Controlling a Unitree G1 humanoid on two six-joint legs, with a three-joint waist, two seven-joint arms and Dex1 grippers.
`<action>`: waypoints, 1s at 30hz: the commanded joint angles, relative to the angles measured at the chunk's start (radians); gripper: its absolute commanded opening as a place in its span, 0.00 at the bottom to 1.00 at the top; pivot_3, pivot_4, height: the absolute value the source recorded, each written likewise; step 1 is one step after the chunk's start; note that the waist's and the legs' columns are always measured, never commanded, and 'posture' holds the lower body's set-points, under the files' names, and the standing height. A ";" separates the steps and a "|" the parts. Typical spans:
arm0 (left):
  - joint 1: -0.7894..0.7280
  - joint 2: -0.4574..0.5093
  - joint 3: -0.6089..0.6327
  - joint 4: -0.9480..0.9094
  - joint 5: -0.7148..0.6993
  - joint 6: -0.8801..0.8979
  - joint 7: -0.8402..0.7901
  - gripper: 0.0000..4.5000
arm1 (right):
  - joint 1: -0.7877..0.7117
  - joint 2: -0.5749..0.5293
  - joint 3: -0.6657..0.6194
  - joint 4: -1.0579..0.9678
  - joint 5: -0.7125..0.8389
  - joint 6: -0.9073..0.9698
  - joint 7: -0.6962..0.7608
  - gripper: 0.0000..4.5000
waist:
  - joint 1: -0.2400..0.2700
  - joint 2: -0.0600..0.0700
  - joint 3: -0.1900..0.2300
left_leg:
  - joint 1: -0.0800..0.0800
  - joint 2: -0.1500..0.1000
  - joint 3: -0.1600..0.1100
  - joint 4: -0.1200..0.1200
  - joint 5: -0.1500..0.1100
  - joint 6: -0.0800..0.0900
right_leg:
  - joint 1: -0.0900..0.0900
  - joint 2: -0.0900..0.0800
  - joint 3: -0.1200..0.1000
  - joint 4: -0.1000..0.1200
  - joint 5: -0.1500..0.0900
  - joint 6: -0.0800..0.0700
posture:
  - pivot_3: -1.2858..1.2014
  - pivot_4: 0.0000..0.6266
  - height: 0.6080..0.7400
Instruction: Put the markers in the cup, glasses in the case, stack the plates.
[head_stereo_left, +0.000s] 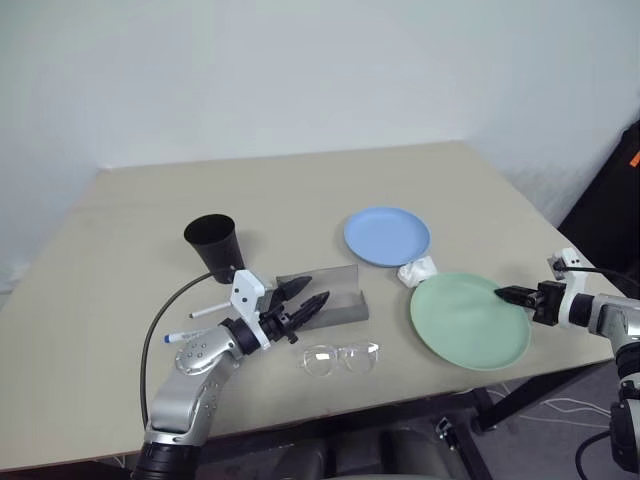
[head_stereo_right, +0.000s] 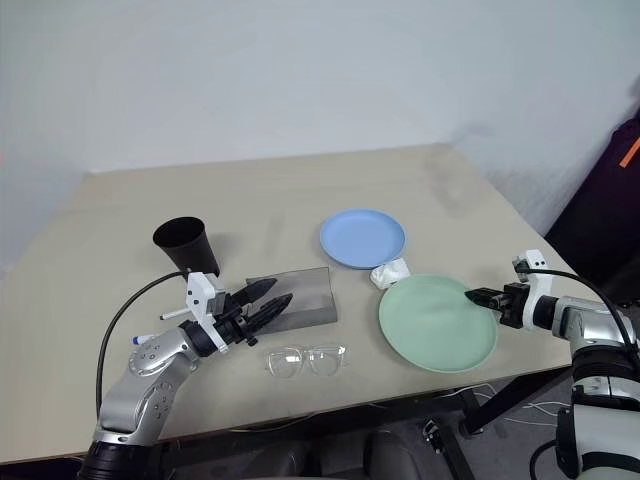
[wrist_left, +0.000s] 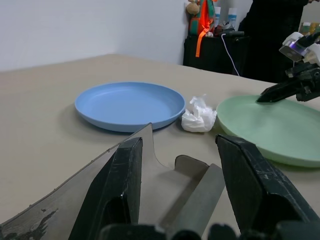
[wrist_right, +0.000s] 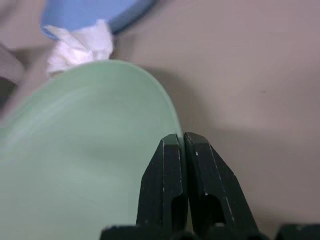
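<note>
My right gripper is shut on the right rim of the mint green plate, and the right wrist view shows its fingers pinching that rim. The light blue plate lies just behind it on the table. My left gripper stands open, level, over the left end of the grey case, which lies open. The clear glasses lie in front of the case. The black cup stands upright at the left. Two markers lie below it, one white, one with a blue cap.
A crumpled white tissue sits between the two plates, touching the green one. The table's right edge runs close by my right arm, with dark bags beyond it. The far edge of the table is bare.
</note>
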 joint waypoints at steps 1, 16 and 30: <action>-0.020 0.001 0.003 -0.015 -0.007 -0.019 -0.005 0.54 | -0.020 -0.005 -0.030 -0.141 0.091 0.074 0.085 0.00 | 0.001 0.001 0.000 | 0.000 0.000 0.000 0.000 0.000 0.000 | 0.000 0.000 0.000 0.000 0.000 0.000 | 0.52 0.00 1.00; -0.044 -0.001 0.000 0.004 -0.005 -0.022 -0.008 0.54 | -0.376 0.182 -0.038 0.030 0.019 0.007 -0.317 0.00 | 0.001 0.000 0.000 | -0.003 0.000 0.002 0.002 0.000 0.000 | -0.009 -0.001 0.001 0.002 0.010 0.000 | 0.52 0.00 1.00; -0.053 -0.009 -0.007 0.005 0.006 -0.031 0.006 0.54 | -0.680 0.336 -0.023 0.501 -0.151 -0.264 -0.742 0.00 | -0.001 0.001 -0.001 | -0.003 -0.002 0.001 -0.004 -0.004 0.002 | -0.013 0.000 0.002 0.001 0.019 -0.010 | 0.52 0.00 1.00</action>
